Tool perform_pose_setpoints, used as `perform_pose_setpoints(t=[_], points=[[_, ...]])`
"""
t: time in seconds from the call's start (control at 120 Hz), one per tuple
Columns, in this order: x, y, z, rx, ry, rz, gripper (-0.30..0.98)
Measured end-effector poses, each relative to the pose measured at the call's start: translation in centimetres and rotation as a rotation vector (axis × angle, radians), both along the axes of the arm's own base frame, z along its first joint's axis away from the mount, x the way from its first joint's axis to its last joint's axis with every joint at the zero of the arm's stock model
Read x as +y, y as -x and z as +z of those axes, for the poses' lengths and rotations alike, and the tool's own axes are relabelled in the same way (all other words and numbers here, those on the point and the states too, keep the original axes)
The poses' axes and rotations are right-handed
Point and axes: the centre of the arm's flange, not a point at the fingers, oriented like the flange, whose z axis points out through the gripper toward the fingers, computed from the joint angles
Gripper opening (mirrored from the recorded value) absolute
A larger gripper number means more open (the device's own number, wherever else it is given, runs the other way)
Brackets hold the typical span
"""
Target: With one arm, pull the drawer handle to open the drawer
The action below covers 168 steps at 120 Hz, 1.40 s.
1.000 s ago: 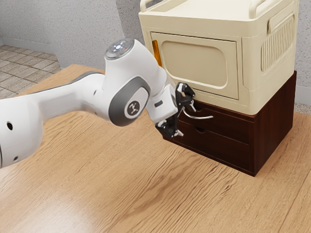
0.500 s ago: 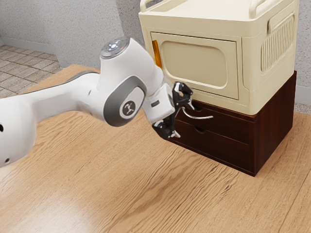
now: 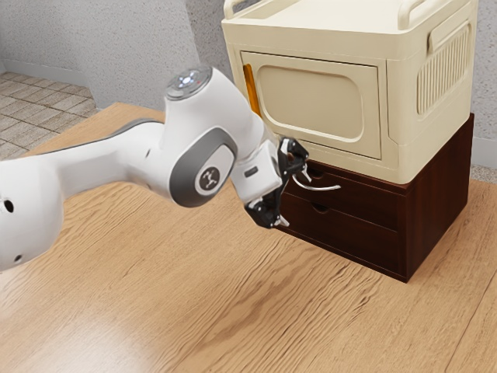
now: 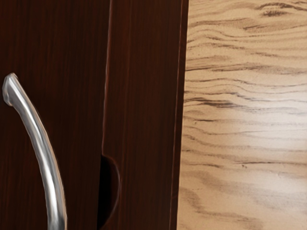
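One desk (image 3: 233, 303) carries one dark chest (image 3: 440, 194) with two drawers (image 3: 365, 198) and one curved metal handle (image 3: 317, 188). On it sits one cream cabinet (image 3: 311, 40) with one front panel (image 3: 311, 101), one orange strip (image 3: 250, 84) and two raised rails (image 3: 404, 15) on top. One white arm (image 3: 109, 159) ends in one claw (image 3: 297, 201) with two fingers (image 3: 266, 213).

Dark chest (image 3: 439, 206) stood by the far edge of the table (image 3: 233, 318), cream cabinet (image 3: 311, 105) on top. Upper drawer (image 3: 365, 203) sat flush. Gripper (image 3: 297, 200) hung near its curved metal handle (image 3: 317, 189), fingers (image 3: 293, 155) apart. White arm (image 3: 105, 162) reached in from the exterior view's left.
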Motion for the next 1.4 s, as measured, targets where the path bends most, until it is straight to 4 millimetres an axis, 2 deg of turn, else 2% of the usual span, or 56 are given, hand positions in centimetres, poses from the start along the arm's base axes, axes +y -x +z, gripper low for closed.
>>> perform_pose_setpoints(t=[0.808,0.992,1.175,1.4], points=[[-0.2,-0.8,-1.6,0.008,0.007,0.011,0.69],[-0.2,-0.5,-0.6,-0.005,0.019,0.019,0.52],[-0.2,-0.2,-0.3,-0.008,0.025,0.026,0.43],[-0.2,1.0,0.3,-0.007,0.031,0.037,0.30]])
